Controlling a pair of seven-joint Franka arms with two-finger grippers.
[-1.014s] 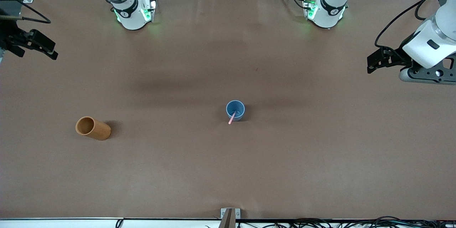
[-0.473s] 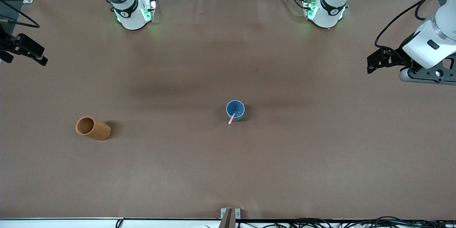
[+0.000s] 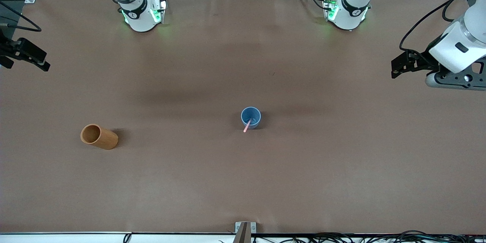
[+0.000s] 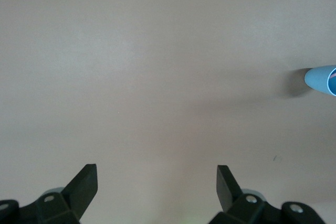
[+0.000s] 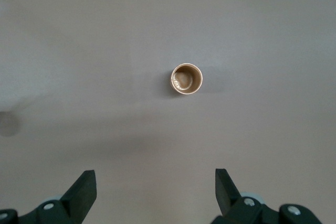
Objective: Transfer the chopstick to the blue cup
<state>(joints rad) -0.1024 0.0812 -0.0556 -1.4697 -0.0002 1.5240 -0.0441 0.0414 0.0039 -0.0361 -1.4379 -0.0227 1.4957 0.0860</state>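
Now chopstick in blue cup; left gripper & right gripper wide, empty

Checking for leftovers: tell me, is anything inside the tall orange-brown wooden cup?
No, the tall orange-brown wooden cup shows only its bare bottom in the right wrist view.

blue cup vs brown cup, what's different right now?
The blue cup is short; the brown cup is taller. The blue cup holds the pink chopstick, leaning over its rim; the brown cup is empty. The brown cup stands toward the right arm's end. Both stand upright, untouched.
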